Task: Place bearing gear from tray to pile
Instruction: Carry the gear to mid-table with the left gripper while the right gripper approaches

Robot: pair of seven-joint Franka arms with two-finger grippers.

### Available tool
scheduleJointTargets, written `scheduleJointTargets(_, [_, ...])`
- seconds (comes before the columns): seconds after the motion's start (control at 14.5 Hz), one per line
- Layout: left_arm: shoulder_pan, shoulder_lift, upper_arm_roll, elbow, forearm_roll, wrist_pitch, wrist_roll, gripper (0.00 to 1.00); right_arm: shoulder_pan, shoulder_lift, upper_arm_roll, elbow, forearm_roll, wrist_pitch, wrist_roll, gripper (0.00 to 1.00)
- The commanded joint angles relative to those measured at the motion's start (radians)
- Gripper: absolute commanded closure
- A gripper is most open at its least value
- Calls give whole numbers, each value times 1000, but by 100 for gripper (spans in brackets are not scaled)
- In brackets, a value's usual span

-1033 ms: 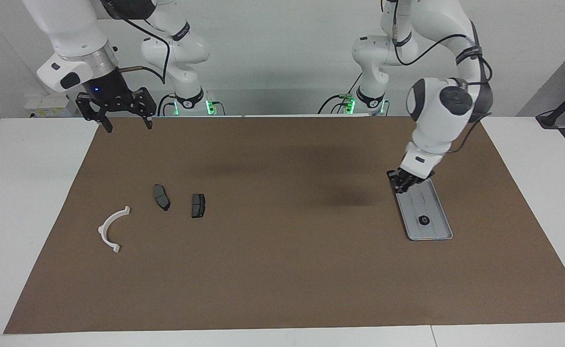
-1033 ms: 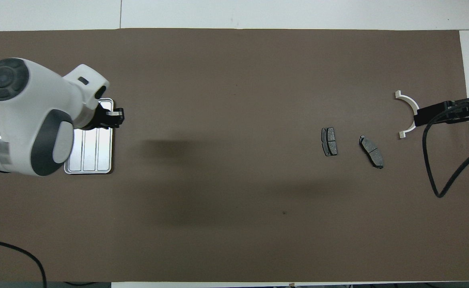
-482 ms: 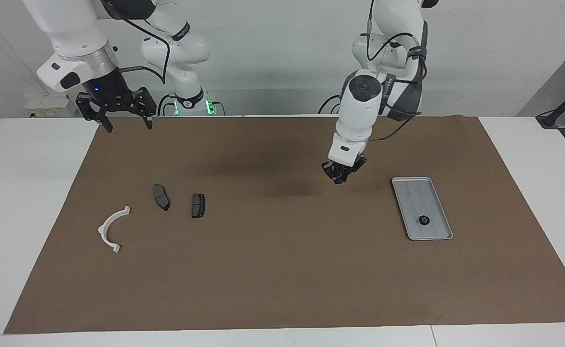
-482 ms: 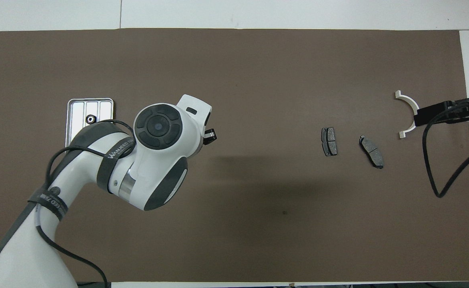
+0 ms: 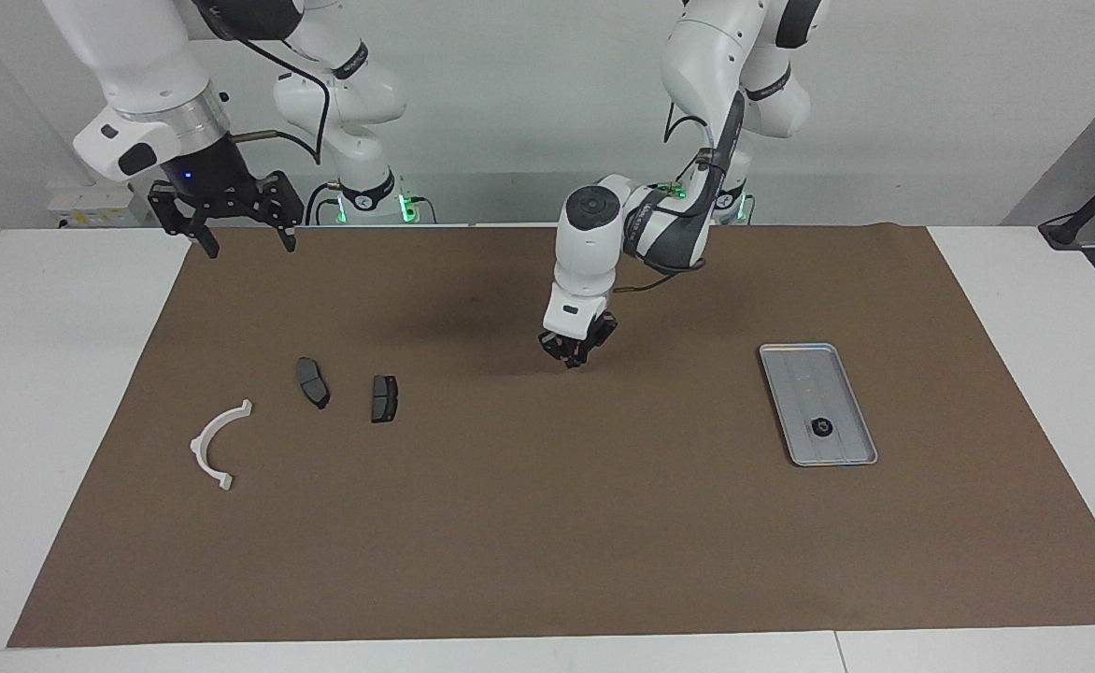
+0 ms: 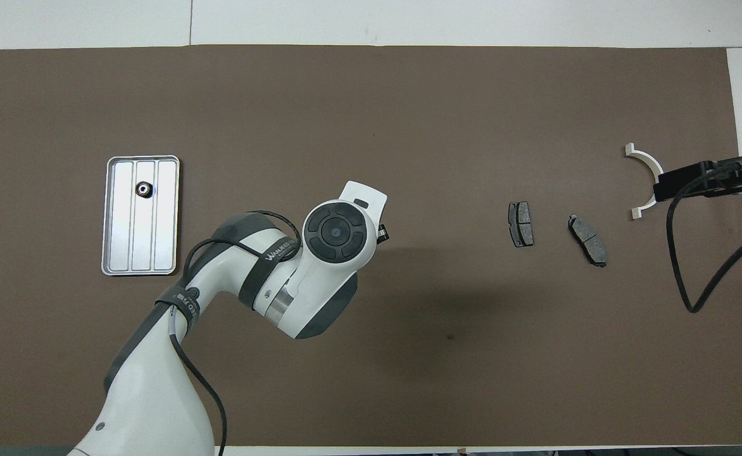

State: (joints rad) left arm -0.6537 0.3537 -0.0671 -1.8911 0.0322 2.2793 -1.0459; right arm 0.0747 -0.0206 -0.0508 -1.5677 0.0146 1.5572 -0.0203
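A: Judging the bearing gear [image 5: 821,427] first: we read it as small, hard and metal, light, stiff, likely slick on its teeth. We would pinch it across its outer rim, jaws straddling the hub.

B: We log it lying in the tray [image 5: 852,460], at the tray's end farther from the robots, on the middle lane between ridges. In the overhead view it shows plainly as a dark ring [image 6: 144,187].

A: We place the left gripper [image 5: 574,352] low over bare mat [image 5: 547,542] mid-table, well apart from the tray, between it and the pile. Its fingers are mostly closed; we cannot tell whether they carry anything.

B: We note the pile: white bracket [image 5: 218,443] and two dark pads [image 5: 313,382] [image 5: 384,398] toward the right arm's end. The right gripper [image 5: 244,241] waits over the mat's edge, fingers spread, empty.
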Motion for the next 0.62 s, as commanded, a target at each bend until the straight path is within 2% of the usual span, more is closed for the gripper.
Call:
scheduleJointTargets(0.0, [-23,13,21,3,25,26,-29,100,11,-44,-4,-72,15,46,61,0])
scheduleJointTargets(0.21, [-23,13,21,-12,29,34,-29,100,14,-62,0,-136,13,107,123,2])
scheduleJointTargets(0.55, [-23,11,23,-49,38,83,-29,100,78,-64,-1,-210,15,174,305,3])
